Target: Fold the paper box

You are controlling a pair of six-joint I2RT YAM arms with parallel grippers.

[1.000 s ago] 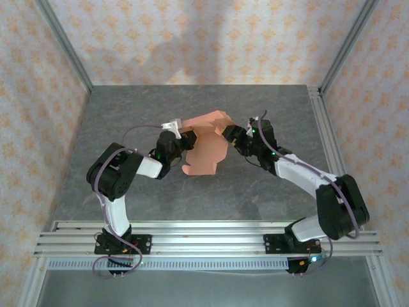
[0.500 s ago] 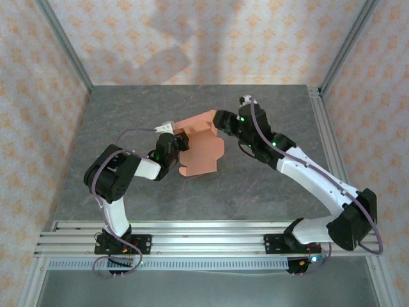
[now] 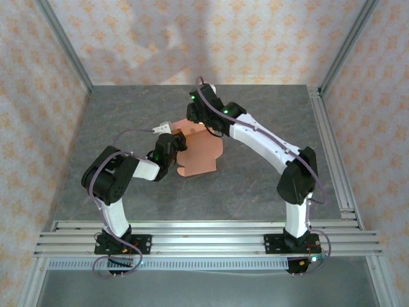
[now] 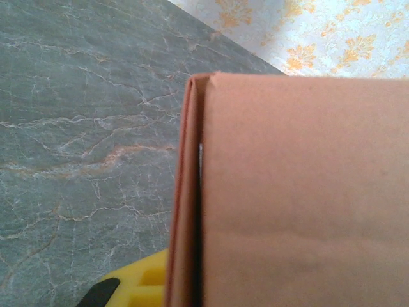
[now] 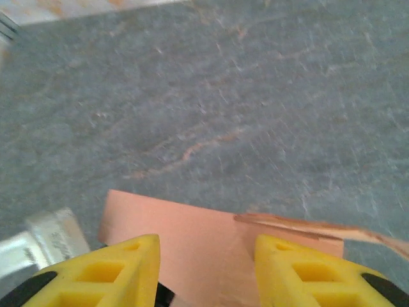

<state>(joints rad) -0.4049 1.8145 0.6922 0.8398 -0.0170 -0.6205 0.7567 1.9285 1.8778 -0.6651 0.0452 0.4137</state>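
Broadly, the grey marbled table spans the floor between patterned walls. Near its middle sits the paper box, a salmon-orange sheet partly folded, its far flap doubled up. The left wrist view shows two layers of card meeting at a crease. The left gripper is clamped on the paper box at its left edge. The right gripper hangs above the far flap, jaws apart, yellow fingers straddling the card without pinching it.
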